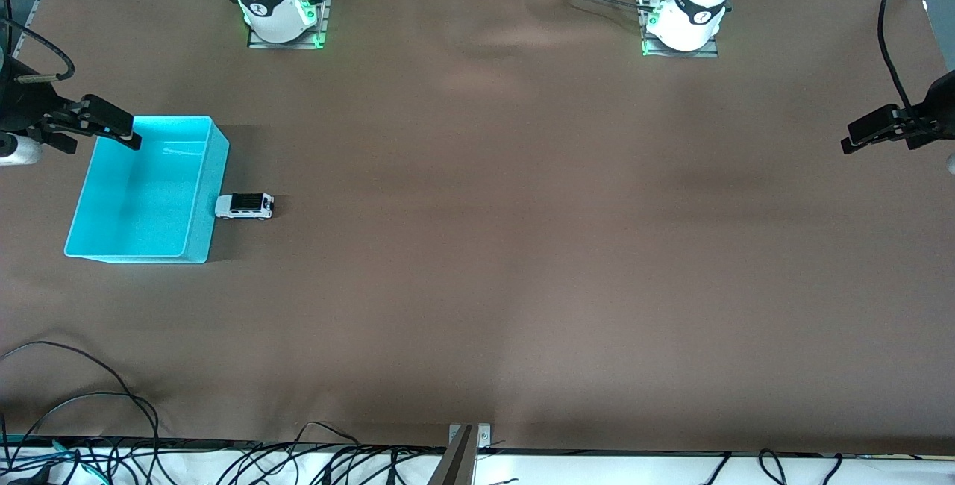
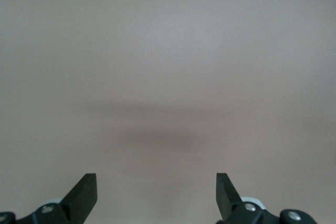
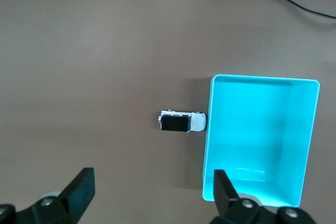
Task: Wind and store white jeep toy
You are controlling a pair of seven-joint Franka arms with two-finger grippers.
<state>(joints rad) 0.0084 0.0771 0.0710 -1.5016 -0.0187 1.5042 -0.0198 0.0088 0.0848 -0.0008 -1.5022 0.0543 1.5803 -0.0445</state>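
The white jeep toy [image 1: 245, 206], with a black roof, stands on the brown table, one end against the outer side wall of the turquoise bin [image 1: 217, 171]. The bin holds nothing. My right gripper [image 1: 101, 130] is open and empty, up in the air over the bin's corner at the right arm's end of the table. In the right wrist view its open jaws [image 3: 155, 187] frame bare table, with the jeep [image 3: 181, 121] and the bin [image 3: 262, 79] farther off. My left gripper [image 1: 869, 133] is open and empty over bare table at the left arm's end; it also shows in the left wrist view [image 2: 156, 187].
Loose black cables [image 1: 74, 410] lie along the table edge nearest the front camera. A small metal bracket [image 1: 468, 439] sits at the middle of that edge. The two arm bases [image 1: 280, 7] [image 1: 683, 19] stand along the edge farthest from the front camera.
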